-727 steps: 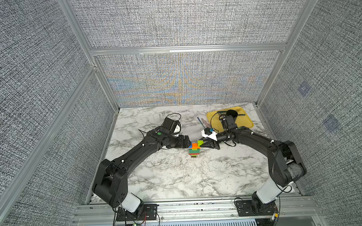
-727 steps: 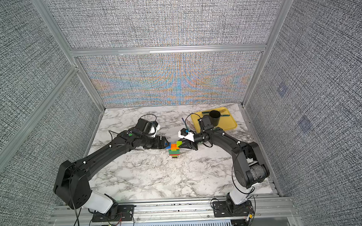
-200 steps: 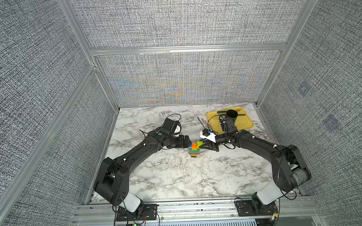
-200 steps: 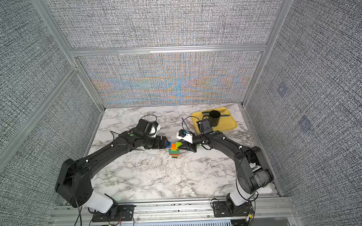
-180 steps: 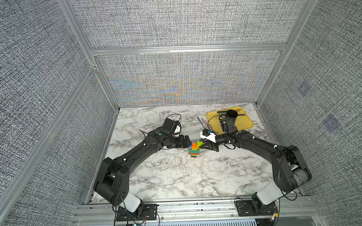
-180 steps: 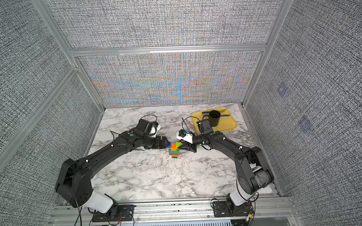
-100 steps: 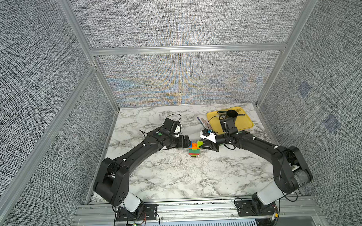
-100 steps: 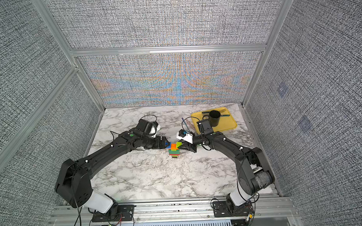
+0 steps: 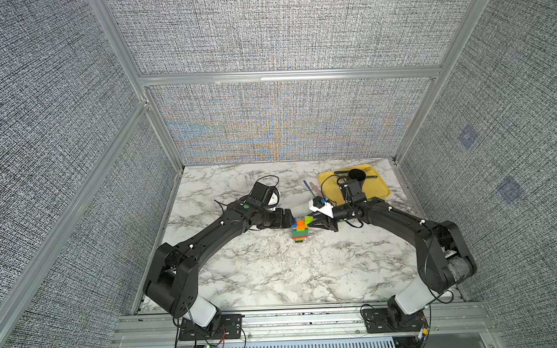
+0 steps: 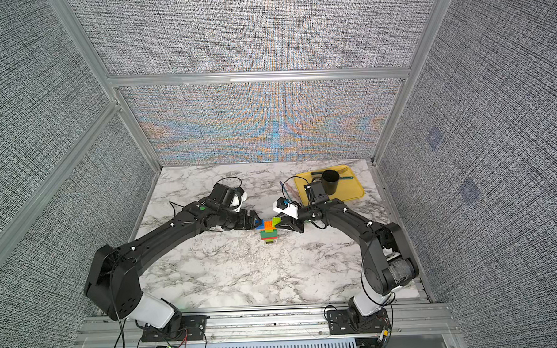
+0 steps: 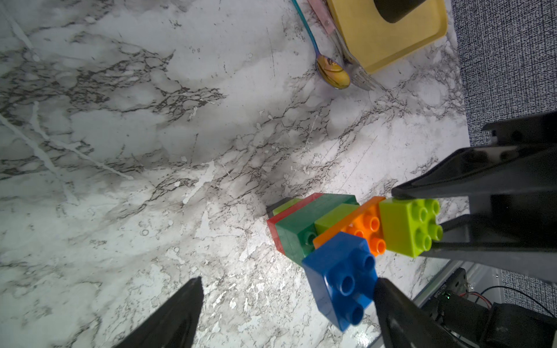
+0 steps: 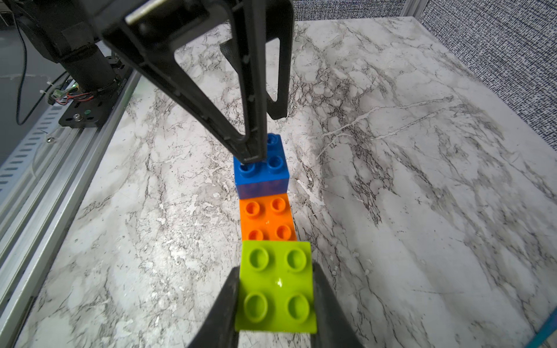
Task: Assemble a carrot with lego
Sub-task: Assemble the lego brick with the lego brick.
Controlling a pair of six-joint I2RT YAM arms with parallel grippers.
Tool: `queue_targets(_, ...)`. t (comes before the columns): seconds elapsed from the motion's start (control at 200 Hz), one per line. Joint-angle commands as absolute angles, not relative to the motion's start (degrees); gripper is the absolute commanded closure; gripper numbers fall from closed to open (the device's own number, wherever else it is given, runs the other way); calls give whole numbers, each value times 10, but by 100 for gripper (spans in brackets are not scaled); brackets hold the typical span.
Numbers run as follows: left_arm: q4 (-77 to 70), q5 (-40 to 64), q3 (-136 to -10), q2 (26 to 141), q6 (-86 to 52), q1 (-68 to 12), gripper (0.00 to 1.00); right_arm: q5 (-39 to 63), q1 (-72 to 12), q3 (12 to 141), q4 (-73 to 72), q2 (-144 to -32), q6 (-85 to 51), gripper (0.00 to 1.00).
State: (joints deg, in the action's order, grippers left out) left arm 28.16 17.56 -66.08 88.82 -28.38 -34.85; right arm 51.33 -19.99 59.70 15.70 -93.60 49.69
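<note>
The carrot [image 9: 300,230] stands near the middle of the marble tabletop [image 9: 274,277], narrow black end down and wide end up. From the bottom its layers are black, lime, red, dark green, lime and orange. On top, an orange brick [image 12: 266,217] shows its studs between a blue brick [image 12: 262,177] at its 9 o'clock end and a lime brick [image 12: 275,286] at its 3 o'clock end.

The right claw [image 10: 282,224] reaches in from 3 o'clock and pinches the lime brick, one finger flat on each side of it in the right wrist view.

The left claw [image 9: 288,218] comes from 9 o'clock with its fingers spread wide. One fingertip [image 12: 250,150] touches the blue brick at its studs. The other finger stands apart over bare marble, so this claw grips nothing.

Further out, toward 1 o'clock, a yellow tray [image 9: 376,190] lies in the far corner with a black mug [image 9: 357,175] standing on it. A spoon [image 11: 331,69] and a fork [image 11: 360,76] lie on the tabletop just beside the tray's edge, on the side facing the carrot.
</note>
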Motion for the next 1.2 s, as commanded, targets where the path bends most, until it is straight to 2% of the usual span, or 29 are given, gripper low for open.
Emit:
queue_targets(0.0,292,168,-664,889,-277,-347,9,490,-199,600,199,-938,511,88)
queue_targets(1.191,295,166,-672,902,-268,-347,9,485,-196,647,283,-959,579,89)
